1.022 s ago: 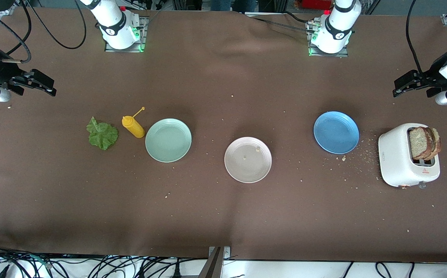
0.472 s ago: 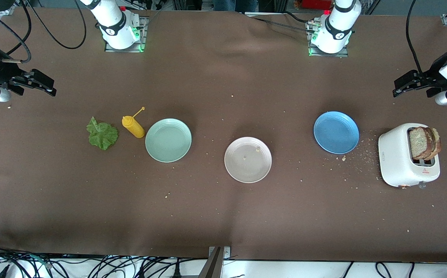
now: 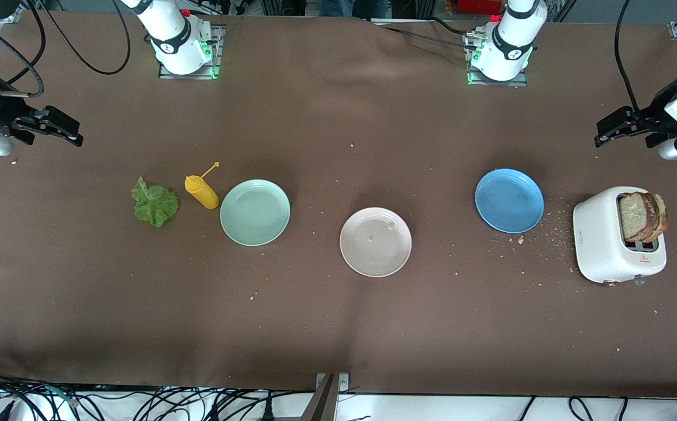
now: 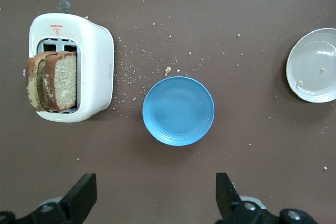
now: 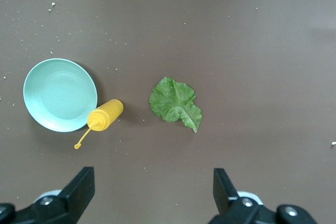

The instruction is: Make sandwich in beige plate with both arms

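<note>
Right gripper (image 3: 75, 133) drifted slightly outward since earlier; otherwise unchanged. White toaster (image 3: 604, 242): two bread slices (image 3: 642, 216) upright in slots. Beige plate (image 3: 375, 241) mid-table, crumbs only. Lettuce (image 3: 154, 203) flat beside mustard bottle (image 3: 201, 191). Left gripper (image 3: 604, 133) likewise spread wide, holding nothing.

Brown cloth-covered table (image 3: 327, 327), crumb-strewn, with tangled black cables (image 3: 140, 403) along its camera-side edge.

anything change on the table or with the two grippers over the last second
Almost nothing. The right gripper, open over bare cloth at the right arm's end of the table, drifted very slightly toward that end. The left gripper hangs open as before, holding nothing. The bread slices stayed in the toaster, the lettuce leaf on the cloth, and the beige plate bare except for crumbs.
</note>
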Motion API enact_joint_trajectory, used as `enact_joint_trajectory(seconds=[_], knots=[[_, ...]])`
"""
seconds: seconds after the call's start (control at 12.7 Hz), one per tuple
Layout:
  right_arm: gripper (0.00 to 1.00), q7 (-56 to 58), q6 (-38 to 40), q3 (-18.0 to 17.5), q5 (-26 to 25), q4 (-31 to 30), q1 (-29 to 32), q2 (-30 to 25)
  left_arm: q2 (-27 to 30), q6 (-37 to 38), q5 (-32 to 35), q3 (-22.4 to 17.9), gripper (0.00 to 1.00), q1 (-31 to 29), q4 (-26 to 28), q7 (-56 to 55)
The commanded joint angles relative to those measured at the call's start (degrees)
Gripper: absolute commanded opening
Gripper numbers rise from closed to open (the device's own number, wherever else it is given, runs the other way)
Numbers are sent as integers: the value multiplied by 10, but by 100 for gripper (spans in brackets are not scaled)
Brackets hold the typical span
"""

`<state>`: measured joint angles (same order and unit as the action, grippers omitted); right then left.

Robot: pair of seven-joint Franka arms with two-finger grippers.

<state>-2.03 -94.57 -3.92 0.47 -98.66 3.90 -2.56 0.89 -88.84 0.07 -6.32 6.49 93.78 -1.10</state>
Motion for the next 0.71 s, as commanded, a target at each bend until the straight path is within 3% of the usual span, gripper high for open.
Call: enact_joint_trajectory(seconds=[0.0, 0.63], knots=[[100, 10, 3, 0, 4, -7, 6, -5, -1, 9, -2, 5, 100, -6, -5, 6], [100, 1, -2, -4, -11, -6, 2, 8, -4, 7, -2, 5, 100, -5, -6, 5]])
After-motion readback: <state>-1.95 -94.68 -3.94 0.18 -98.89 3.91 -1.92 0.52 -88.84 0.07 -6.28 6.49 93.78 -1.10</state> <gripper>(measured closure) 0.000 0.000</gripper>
